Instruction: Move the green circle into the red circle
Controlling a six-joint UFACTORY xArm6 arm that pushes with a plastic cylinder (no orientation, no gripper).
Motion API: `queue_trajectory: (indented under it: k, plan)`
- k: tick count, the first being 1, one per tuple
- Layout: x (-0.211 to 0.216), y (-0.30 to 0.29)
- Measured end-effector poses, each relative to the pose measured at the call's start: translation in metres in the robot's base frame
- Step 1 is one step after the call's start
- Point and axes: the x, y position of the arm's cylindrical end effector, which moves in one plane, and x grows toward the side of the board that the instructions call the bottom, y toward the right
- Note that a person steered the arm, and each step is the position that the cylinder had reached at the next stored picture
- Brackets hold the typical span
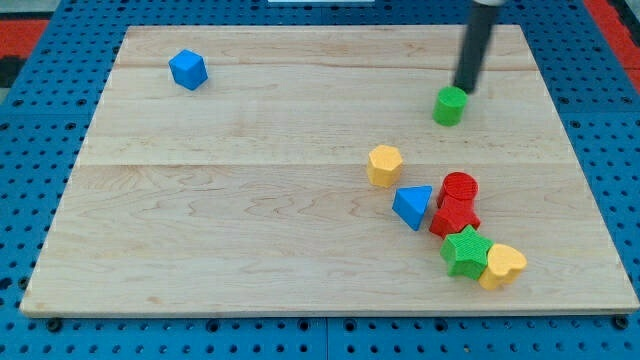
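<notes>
Nearest the view's bottom sits a cluster at the right: a yellow heart (503, 266) touching a green star (466, 251), and just above them a red block (454, 217) of a shape I cannot make out. The red circle (459, 187) rests against that block's upper side — this is the target. A blue triangle (413, 206) lies just to its left, and a yellow hexagon (384, 165) a little farther up and left.

Beyond them, well apart from the cluster, is the green circle (450, 105), near the board's (250, 200) upper right. It is a short, upright cylinder, bright green, standing alone with bare wood around it. My tip (464, 90) stands just at its upper right edge, touching or very nearly so — the rod has no jaws and holds nothing; it can only push.

A blue cube (188, 69) sits far off at the upper left, out of the way.

By my judgement the task is barely begun: the tip looks placed to push, but the whole run down to the red circle is left.
</notes>
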Motion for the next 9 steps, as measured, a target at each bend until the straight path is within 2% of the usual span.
queue_trajectory:
  k: [1,2,3,4,5,6,7,8,9]
  plan:
    - [0.060,-0.009]
    - [0.012,0.017]
    - [-0.032,0.015]
    - [0.026,-0.005]
    - [0.032,-0.019]
    - [-0.006,-0.005]
    - [0.001,-0.086]
    - [0.044,-0.031]
    - [0.026,-0.029]
